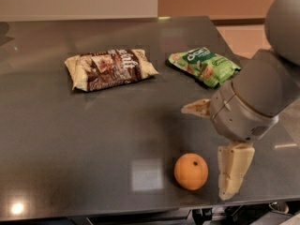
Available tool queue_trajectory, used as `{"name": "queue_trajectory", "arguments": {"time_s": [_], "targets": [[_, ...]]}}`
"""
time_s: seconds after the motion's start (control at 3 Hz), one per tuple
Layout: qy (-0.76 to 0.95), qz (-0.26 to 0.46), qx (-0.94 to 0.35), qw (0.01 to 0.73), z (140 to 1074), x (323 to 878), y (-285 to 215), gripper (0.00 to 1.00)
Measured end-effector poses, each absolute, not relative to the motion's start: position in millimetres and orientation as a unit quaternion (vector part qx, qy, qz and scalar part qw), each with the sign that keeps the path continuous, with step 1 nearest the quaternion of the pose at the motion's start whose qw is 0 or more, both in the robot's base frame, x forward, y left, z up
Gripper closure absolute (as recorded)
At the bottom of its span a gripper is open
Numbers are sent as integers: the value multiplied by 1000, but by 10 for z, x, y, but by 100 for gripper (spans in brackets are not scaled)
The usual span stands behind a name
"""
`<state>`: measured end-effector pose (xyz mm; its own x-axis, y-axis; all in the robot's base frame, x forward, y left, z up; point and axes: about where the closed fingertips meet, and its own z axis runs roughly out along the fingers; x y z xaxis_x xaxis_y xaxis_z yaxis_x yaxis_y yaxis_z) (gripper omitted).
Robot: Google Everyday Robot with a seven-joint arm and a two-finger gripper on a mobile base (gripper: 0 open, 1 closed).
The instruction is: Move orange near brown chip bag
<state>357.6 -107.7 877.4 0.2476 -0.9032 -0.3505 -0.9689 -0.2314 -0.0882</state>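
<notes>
The orange (pixel 191 171) lies near the front edge of the dark table (pixel 93 139), right of the middle. The brown chip bag (pixel 110 68) lies flat toward the back left, well away from the orange. My gripper (pixel 205 153) hangs just right of and above the orange, open and empty. One cream finger (pixel 233 170) points down beside the orange's right side, and the other finger (pixel 197 108) points left above it. Neither finger touches the fruit.
A green snack bag (pixel 205 65) with a white logo lies at the back right, just left of my grey arm (pixel 262 93). The table's front edge runs just below the orange, and its right edge is hidden behind the arm.
</notes>
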Motion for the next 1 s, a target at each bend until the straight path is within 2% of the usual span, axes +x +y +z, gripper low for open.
{"name": "queue_trajectory", "arguments": {"time_s": [0.67,1.0], "targets": [[569,129,-801,138,8516,3409,-933,0],[562,129,-806,133,8431,3401,-929,16]]}}
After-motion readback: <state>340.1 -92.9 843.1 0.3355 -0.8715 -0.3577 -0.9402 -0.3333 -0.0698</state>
